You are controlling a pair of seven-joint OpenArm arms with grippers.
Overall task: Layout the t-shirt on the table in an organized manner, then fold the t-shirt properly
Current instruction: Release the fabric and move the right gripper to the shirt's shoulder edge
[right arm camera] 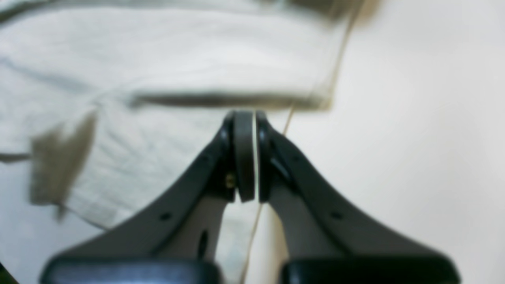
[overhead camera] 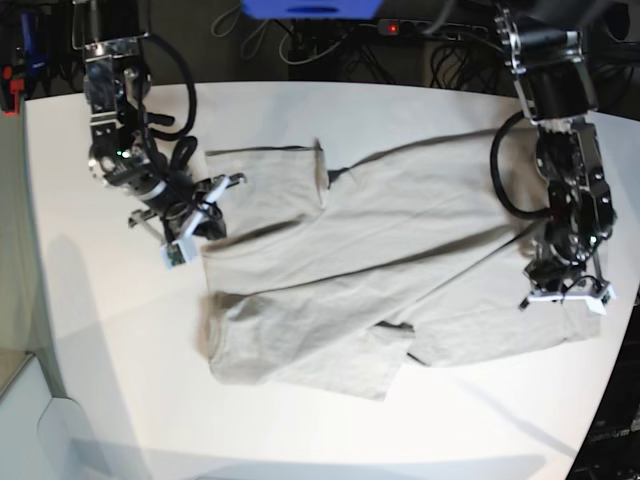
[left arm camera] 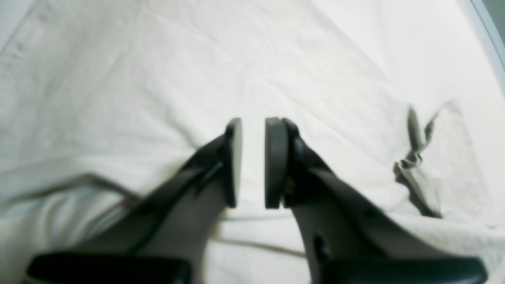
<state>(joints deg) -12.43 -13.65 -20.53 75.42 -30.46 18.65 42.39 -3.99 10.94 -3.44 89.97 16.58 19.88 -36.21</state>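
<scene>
- The t-shirt (overhead camera: 380,270) lies spread but rumpled across the middle and right of the white counter (overhead camera: 100,330) in the base view, its cloth light grey-beige and crossed by long creases.
- One part of the cloth is folded over on itself along the lower edge, making a doubled flap near the front of the counter; a short upright fold stands near the far edge.
- The right pincer (right arm camera: 249,118) sits at the shirt's edge on the left side of the base view (overhead camera: 190,225); its two dark pads are pressed together with only a hairline of light between them.
- In the right wrist view the pincer tips meet right at a folded hem of the shirt (right arm camera: 177,71), where cloth ends and bare counter (right arm camera: 414,138) begins; whether any cloth is caught between the pads cannot be told from the blurred view.
- The left pincer (left arm camera: 253,130) is on the right side of the base view (overhead camera: 565,285), low over the shirt's right-hand part, close to the counter's edge.
- Its pads stand slightly apart, with a narrow gap showing pale cloth behind; nothing is seen between them.
- In the left wrist view the shirt (left arm camera: 158,79) fills nearly the whole frame, with a small raised pucker of cloth to the right of the pincer and a strip of counter rim (left arm camera: 489,27) at the top right corner.
</scene>
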